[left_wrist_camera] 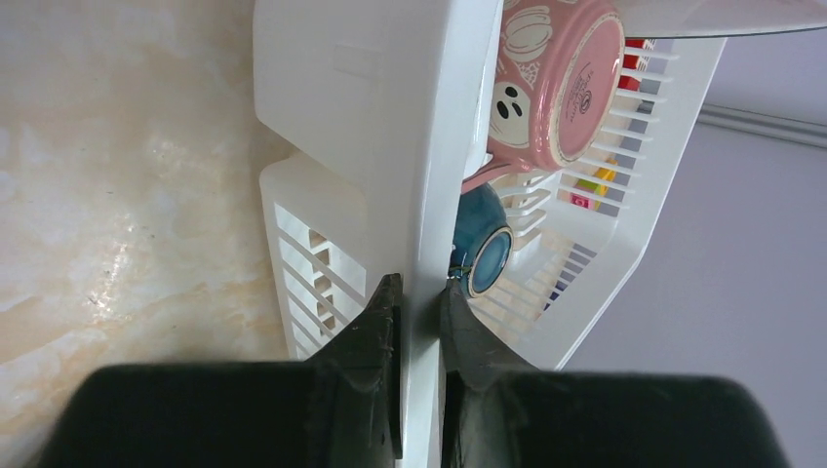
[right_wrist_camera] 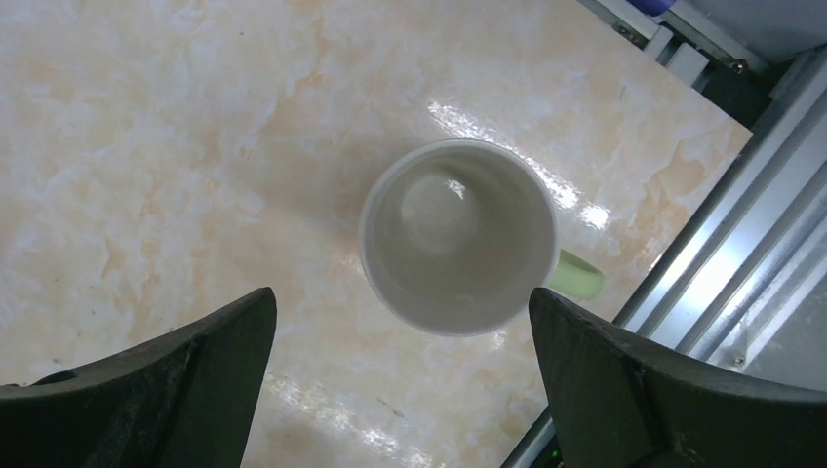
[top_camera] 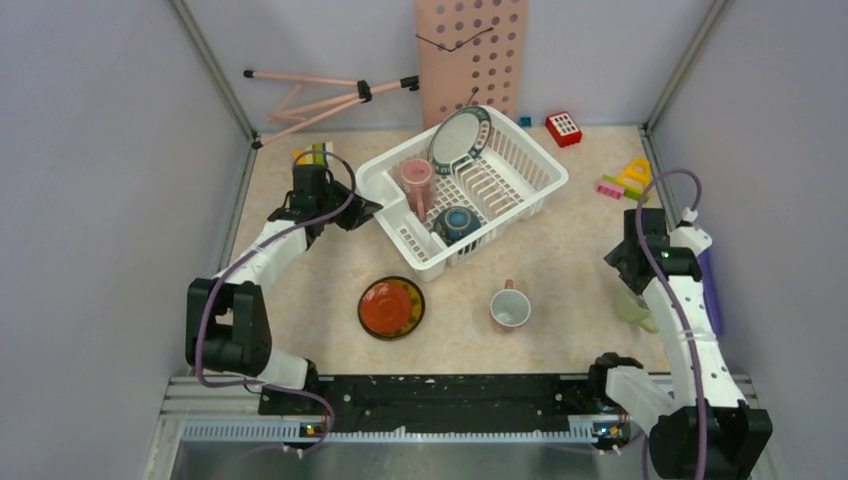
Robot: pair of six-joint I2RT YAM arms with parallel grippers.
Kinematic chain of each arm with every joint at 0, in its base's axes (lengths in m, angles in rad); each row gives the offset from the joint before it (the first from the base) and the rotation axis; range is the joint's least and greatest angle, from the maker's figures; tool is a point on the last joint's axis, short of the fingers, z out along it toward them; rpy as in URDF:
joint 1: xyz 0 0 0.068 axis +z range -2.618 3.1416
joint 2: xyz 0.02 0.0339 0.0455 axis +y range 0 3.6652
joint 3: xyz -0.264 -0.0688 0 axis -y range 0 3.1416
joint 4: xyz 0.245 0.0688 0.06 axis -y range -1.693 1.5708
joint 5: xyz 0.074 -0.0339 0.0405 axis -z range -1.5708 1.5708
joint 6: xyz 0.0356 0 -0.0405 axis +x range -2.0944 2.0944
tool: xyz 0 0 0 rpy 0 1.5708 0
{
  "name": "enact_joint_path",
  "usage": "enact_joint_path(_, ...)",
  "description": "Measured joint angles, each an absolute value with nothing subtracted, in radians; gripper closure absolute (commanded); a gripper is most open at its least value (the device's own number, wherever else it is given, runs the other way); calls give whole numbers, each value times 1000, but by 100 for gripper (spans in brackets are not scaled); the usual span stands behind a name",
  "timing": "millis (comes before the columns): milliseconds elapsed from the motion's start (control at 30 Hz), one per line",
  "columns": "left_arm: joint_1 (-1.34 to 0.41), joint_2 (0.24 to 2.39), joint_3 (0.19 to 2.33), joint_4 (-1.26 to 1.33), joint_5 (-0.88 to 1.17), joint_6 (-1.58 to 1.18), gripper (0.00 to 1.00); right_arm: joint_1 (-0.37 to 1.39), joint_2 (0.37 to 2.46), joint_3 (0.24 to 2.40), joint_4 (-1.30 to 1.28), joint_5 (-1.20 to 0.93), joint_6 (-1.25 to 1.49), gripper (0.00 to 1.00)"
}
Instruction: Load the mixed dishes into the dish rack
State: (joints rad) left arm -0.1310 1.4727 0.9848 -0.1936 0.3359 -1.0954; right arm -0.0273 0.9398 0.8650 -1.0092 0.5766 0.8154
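The white dish rack (top_camera: 520, 180) stands at the table's middle back. It holds a teal-rimmed white plate (top_camera: 458, 140) upright, a pink cup (top_camera: 416, 178) and a small blue bowl (top_camera: 458, 222). My left gripper (top_camera: 365, 212) is shut on the rack's left wall; in the left wrist view its fingers (left_wrist_camera: 385, 322) pinch the rack's white rim (left_wrist_camera: 380, 117). The pink cup (left_wrist_camera: 556, 78) and the blue bowl (left_wrist_camera: 483, 249) show behind that rim. My right gripper (top_camera: 640, 285) is open above a pale-green cup (right_wrist_camera: 458, 234), fingers (right_wrist_camera: 224, 341) apart from it. A red saucer (top_camera: 391, 307) lies on an olive, dark-rimmed dish. A white cup with a pink handle (top_camera: 510, 308) stands near it.
A pink perforated board (top_camera: 470, 55) and a pink folding stand (top_camera: 320, 95) lean at the back wall. A red block (top_camera: 563, 128) and coloured blocks (top_camera: 625, 180) lie at the back right. A purple tube (top_camera: 708, 290) lies by the right arm. The metal rail (right_wrist_camera: 722, 263) runs beside the green cup.
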Motion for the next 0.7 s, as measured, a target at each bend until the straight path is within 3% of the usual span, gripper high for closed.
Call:
enact_joint_path(167,-123,1468,984,-193,324,-1069,95,-43,993,861,-970,518,839,2)
enact_joint_path(267,-123,1443,967,-192,284,-1051,91,-49,1008,829,-926,506,868,9)
enact_joint_path(333,-123,1412,947,-196,241,-1044,86,-57,1032,809,-911,501,886,22)
enact_joint_path(400,-123,1378,926,-207,192,-1042,72,-62,1072,796,-896,503,907,42)
enact_joint_path(467,-122,1351,914,-228,144,-1035,53,-62,1098,785,-882,508,923,65)
enact_joint_path(533,-114,1331,905,-240,77,-1034,42,-64,1102,776,-874,514,939,99)
enact_joint_path(700,-96,1277,871,-239,-19,-1026,29,-67,1074,774,-861,516,942,100)
